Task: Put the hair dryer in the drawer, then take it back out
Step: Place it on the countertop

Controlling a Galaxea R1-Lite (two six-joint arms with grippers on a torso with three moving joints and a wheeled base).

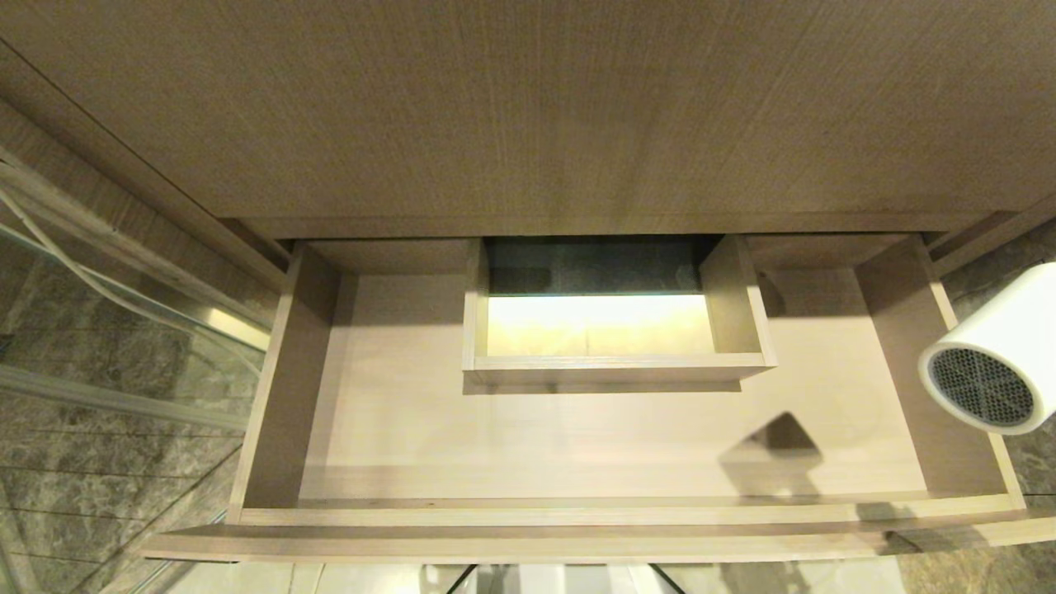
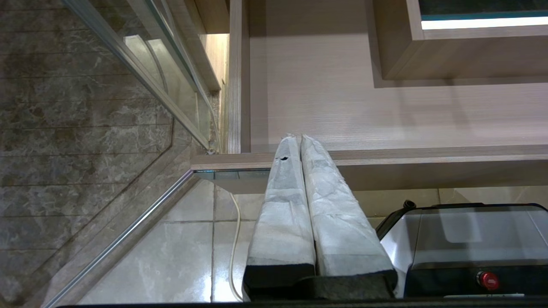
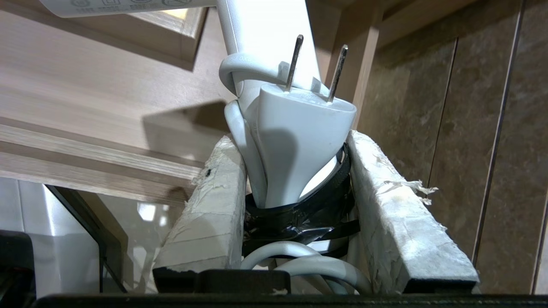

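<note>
The drawer (image 1: 577, 513) stands pulled out, its pale floor bare around a boxed cut-out (image 1: 615, 363) at mid-back. The white hair dryer (image 1: 1002, 330) hangs over the drawer's right side wall at the picture's edge, its dark mesh grille (image 1: 980, 386) turned toward me. In the right wrist view my right gripper (image 3: 293, 143) is shut on the hair dryer (image 3: 269, 38) at its handle, where the plug (image 3: 299, 128) and coiled cord are bound with black tape. My left gripper (image 2: 295, 137) is shut and holds nothing, parked below the drawer's front (image 2: 385, 158).
A wood-grain panel (image 1: 528, 107) rises behind the drawer. A glass door with a metal frame (image 1: 124, 330) and dark stone tiles stand at the left. A stone wall (image 3: 471, 107) lies close on the right. A white cable (image 2: 233, 239) and my base (image 2: 471, 239) are on the floor.
</note>
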